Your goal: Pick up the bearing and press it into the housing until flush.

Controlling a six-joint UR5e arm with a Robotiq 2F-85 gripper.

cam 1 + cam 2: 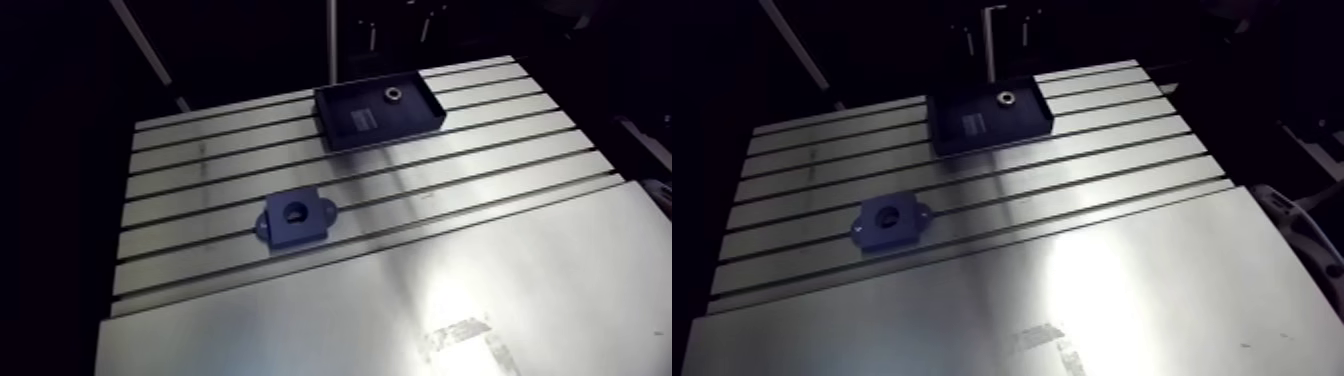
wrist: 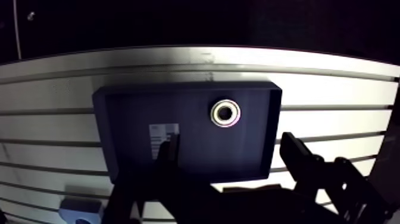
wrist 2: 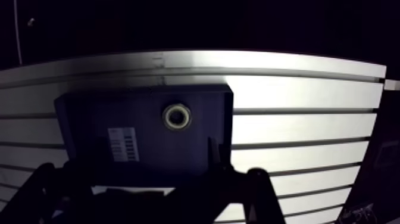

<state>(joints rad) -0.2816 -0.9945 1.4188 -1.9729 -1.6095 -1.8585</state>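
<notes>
slotted table (image 1: 500,280) carries the housing (image 1: 294,217); at 1 o'clock from it, a dark tray (image 2: 137,107) holds the bearing (image 2: 225,112). gripper (image 2: 231,149) hovers over tray, fingers released, empty.

I can read no text from here; the one printed thing I see is a small white label (image 2: 163,132) on the floor of the dark tray (image 2: 131,107), beside the bearing (image 2: 225,112); it carries rows of dark marks, too small and blurred for me to make out any letters or numbers.
</notes>
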